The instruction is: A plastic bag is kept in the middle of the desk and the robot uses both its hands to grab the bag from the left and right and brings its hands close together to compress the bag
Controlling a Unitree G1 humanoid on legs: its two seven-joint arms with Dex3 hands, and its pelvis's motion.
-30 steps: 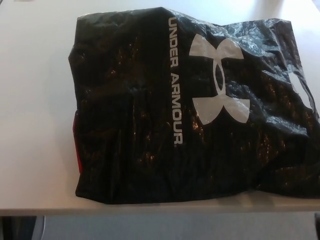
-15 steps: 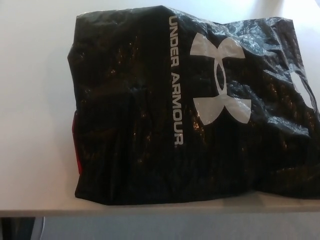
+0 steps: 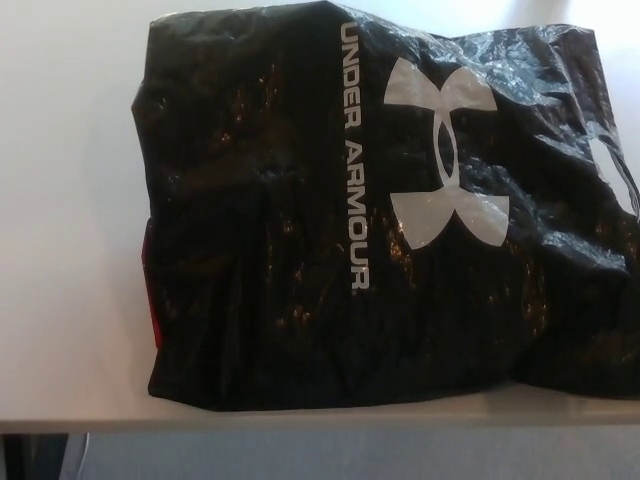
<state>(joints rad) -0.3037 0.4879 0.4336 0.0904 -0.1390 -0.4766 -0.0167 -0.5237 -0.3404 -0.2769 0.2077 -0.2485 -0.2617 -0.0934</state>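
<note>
A large black plastic bag lies on the white desk, filling most of the head view. White lettering and a white logo run across its crinkled top. A thin strip of red shows along the bag's left edge. The bag's right side runs out of the picture. Neither of my hands shows in the frame.
The desk's near edge runs along the bottom of the picture, with grey floor below it. Bare white desk lies to the left of the bag and along the top edge.
The whole picture has shifted slightly, so the bag appears a little larger and higher in the frame; this is camera movement. The bag itself has not visibly moved.
</note>
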